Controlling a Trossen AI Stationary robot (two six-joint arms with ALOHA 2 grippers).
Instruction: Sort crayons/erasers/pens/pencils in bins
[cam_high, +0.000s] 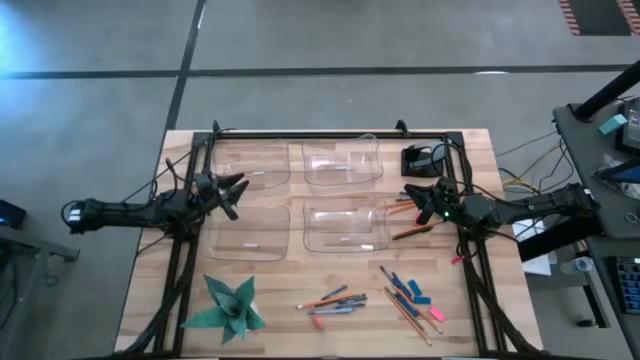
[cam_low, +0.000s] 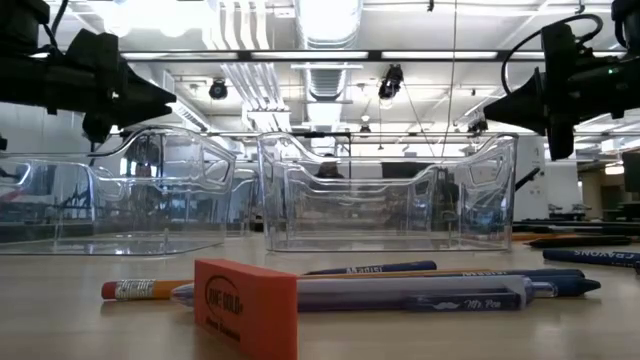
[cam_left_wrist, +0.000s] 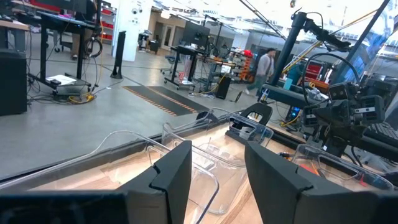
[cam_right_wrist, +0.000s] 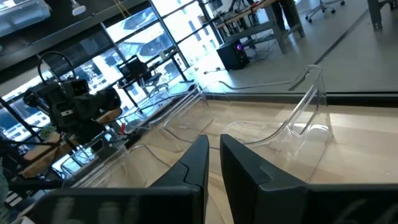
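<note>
Currently both claws hang empty over the counter (cam_high: 470, 150): left claw (cam_high: 236, 190) spread at the left bins (cam_high: 250, 200), right claw (cam_high: 423, 200) nearly pressed together beside the right bins, over some pencils (cam_high: 412, 232). Pens (cam_high: 340, 297), crayons (cam_high: 402, 285), erasers (cam_high: 422, 300) seem all unsorted, most along the near edge. Risk: thin sticks lie crossed, so a pinch may drag two or roll one off.

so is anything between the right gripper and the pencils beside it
Nothing visible. The right gripper hangs above the table, fingers nearly shut and empty, and the pencils lie open on the wood by the near right bin.
</note>
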